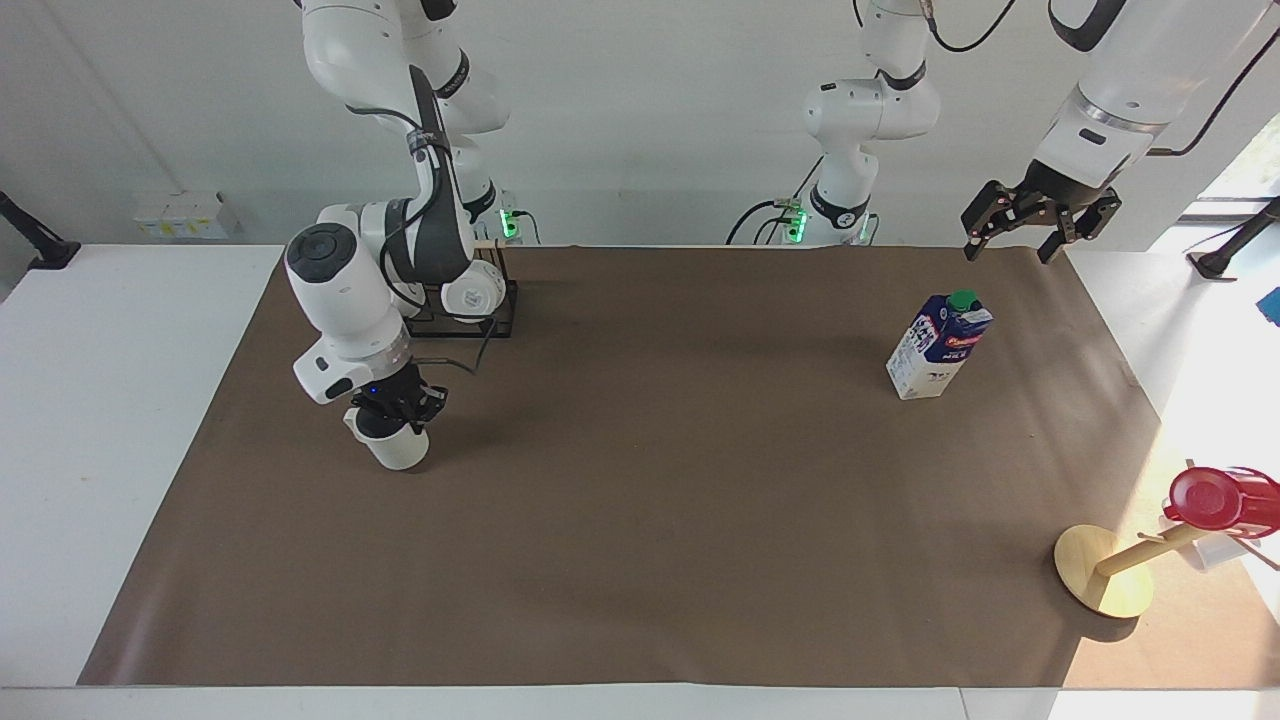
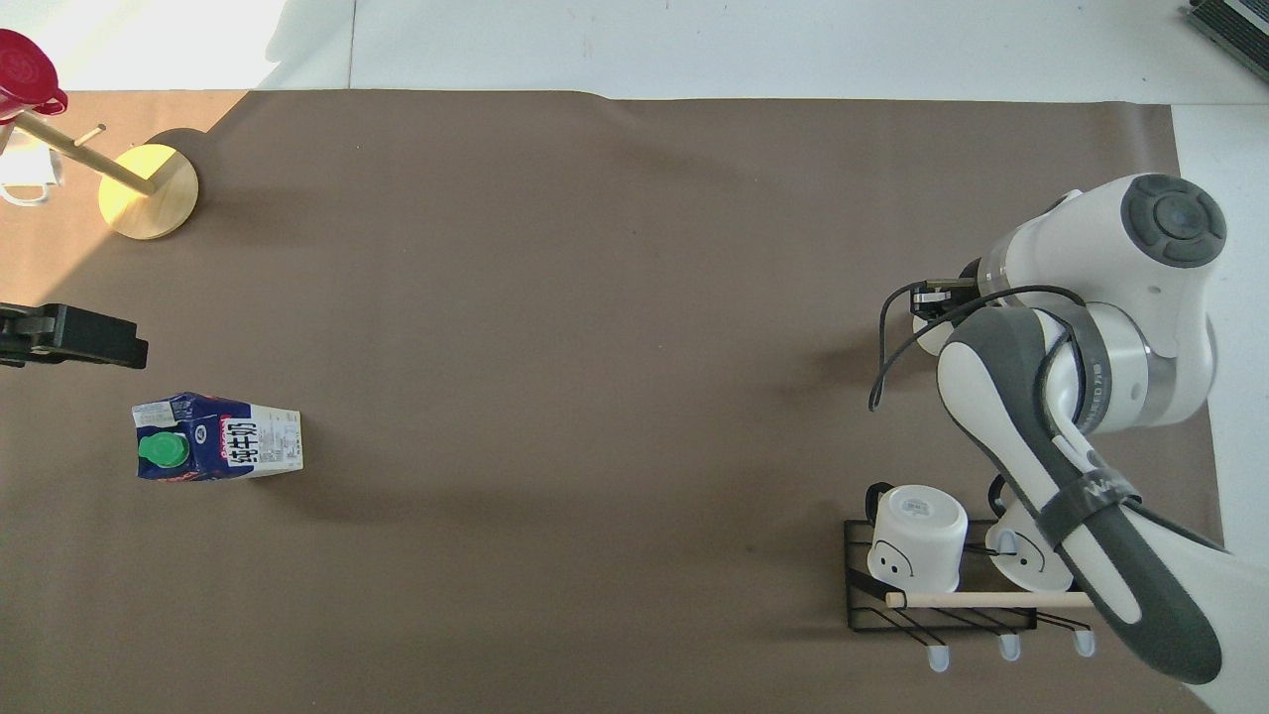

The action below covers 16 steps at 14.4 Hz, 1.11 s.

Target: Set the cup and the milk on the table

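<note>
The cream-white cup is upright on or just above the brown mat toward the right arm's end of the table; I cannot tell whether its base touches. My right gripper points down into it, shut on its rim. In the overhead view the right arm hides most of the cup. The milk stands upright on the mat toward the left arm's end. My left gripper hangs open and holds nothing, over the mat edge by the milk.
A black wire rack with two upside-down white mugs sits near the right arm's base. A wooden mug tree carries a red cup at the mat's corner toward the left arm's end.
</note>
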Available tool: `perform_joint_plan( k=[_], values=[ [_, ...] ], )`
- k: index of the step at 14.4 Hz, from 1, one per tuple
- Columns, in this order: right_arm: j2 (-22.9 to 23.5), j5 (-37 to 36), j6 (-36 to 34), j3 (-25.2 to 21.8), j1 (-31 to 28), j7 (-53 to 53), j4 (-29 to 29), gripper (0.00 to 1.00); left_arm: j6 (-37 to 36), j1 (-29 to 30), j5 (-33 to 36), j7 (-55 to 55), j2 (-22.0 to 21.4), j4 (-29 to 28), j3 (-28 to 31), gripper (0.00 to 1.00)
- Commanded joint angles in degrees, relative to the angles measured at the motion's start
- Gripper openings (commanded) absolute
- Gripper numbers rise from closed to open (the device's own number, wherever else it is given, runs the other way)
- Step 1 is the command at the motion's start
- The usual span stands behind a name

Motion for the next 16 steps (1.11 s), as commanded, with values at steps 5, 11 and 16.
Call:
perform_joint_plan(
  k=[5,11,16],
  values=[
    [0.29,0.46,-6.08,0.22,11.86,14.35,7.75,0.00,1.36,-0.16,0.49,-0.48,-1.49,-1.67,0.14,1.00],
    [2.83,0.38,-5.90,0.22,21.61,21.22,10.12,0.00,1.19,0.19,0.41,-0.57,-1.40,-1.49,0.14,1.00],
    [9.42,-2.16,-5.46,0.22,28.99,30.18,15.38,0.00,0.66,0.10,0.41,-0.40,-1.76,-2.20,0.14,1.00]
  ],
)
